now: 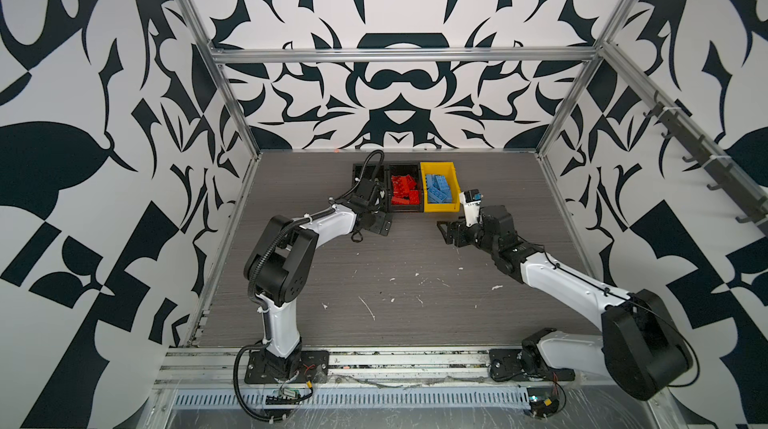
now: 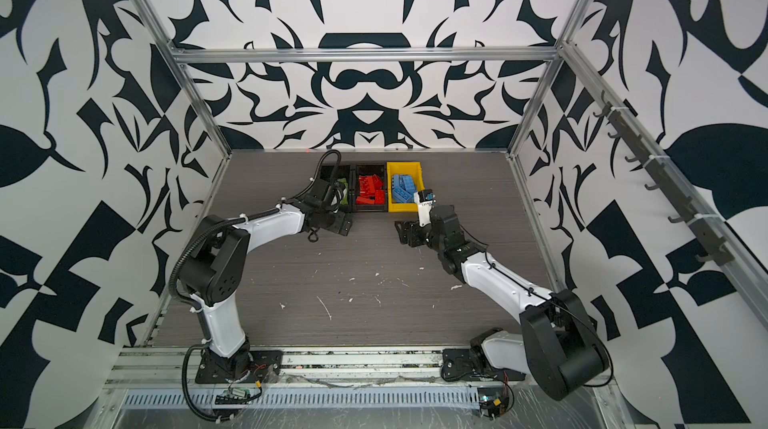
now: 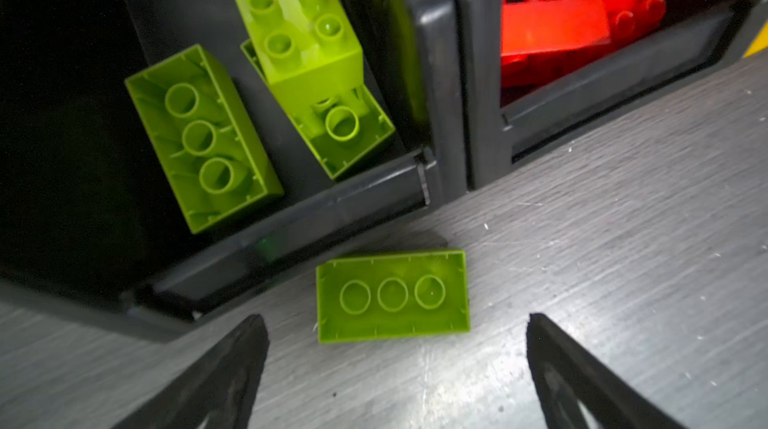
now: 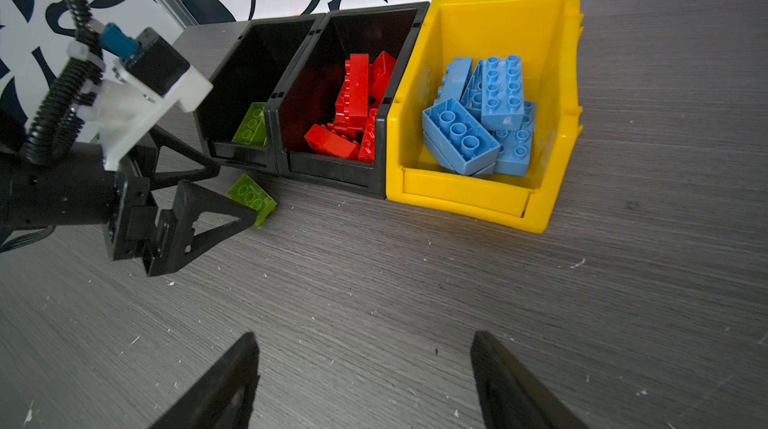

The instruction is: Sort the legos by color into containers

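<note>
1. One green brick is found outside the bins. It lies on the table, hollow side up, just in front of the end black bin, where other green bricks are lodged.
2. The left claw is recorded as spread fully wide and empty; the stray brick lies just ahead of its fingertips, centred between them.
3. The brick's long axis is seen to run from finger to finger, so a closing would fall on its short ends — judged workable, as the length fits inside the gap.
4. The right claw is noted open and empty over bare table before the yellow bin, well apart from the brick — the left arm is judged nearer.
</note>
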Motion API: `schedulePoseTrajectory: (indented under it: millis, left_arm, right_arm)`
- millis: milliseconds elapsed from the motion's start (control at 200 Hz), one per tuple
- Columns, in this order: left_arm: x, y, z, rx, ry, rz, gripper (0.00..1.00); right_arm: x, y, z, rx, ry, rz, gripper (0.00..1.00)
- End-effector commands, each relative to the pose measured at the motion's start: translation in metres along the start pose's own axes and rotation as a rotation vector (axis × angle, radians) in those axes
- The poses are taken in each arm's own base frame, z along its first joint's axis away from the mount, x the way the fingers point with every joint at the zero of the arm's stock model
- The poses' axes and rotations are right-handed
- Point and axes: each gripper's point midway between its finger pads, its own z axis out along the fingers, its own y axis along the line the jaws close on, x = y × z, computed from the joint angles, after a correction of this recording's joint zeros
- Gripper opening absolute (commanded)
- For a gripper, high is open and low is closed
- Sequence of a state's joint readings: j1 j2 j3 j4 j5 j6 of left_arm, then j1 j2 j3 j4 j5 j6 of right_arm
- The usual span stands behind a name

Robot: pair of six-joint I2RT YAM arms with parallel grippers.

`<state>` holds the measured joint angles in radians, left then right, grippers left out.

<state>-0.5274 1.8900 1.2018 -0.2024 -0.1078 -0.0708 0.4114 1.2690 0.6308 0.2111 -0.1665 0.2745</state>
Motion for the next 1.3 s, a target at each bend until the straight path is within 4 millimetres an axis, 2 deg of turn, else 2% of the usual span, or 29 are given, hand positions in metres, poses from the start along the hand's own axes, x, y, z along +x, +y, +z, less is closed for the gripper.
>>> schedulePoseTrajectory:
  millis: [0,415,500,605,675,710,860,1005,1195,1295]
  left_arm:
    - [0.007,0.001,0.016,0.011,0.025,0.021,1.0]
    - [0.012,0.009,0.033,0.035,0.04,-0.011,1.0]
    - [0.013,0.007,0.031,0.045,0.023,-0.014,0.94]
    - [0.013,0.007,0.024,0.045,-0.011,-0.017,0.86]
    - [0.011,0.007,0.019,0.048,-0.034,-0.016,0.73]
    - [0.009,0.006,0.017,0.052,-0.045,-0.016,0.69]
    - [0.008,0.006,0.01,0.055,-0.063,-0.017,0.66]
    - [-0.002,0.009,-0.008,0.039,-0.096,-0.014,0.66]
    - [-0.028,0.013,-0.047,0.02,-0.171,-0.004,0.65]
    - [-0.046,0.015,-0.056,0.012,-0.188,0.015,0.66]
  right_arm:
    - [-0.01,0.003,0.0,-0.018,-0.031,-0.006,0.82]
    - [-0.007,0.003,0.003,-0.019,-0.02,-0.01,0.82]
    - [-0.007,0.002,0.003,-0.017,-0.019,-0.01,0.82]
    - [-0.008,0.003,0.003,-0.02,-0.021,-0.011,0.82]
    - [-0.007,0.003,0.003,-0.02,-0.019,-0.009,0.82]
    - [-0.007,0.003,0.003,-0.021,-0.017,-0.01,0.82]
    - [-0.009,0.003,0.002,-0.019,-0.024,-0.012,0.82]
    - [-0.01,0.003,0.001,-0.019,-0.027,-0.013,0.82]
    - [-0.009,0.003,0.001,-0.021,-0.025,-0.012,0.82]
    - [-0.01,0.004,0.001,-0.022,-0.026,-0.01,0.82]
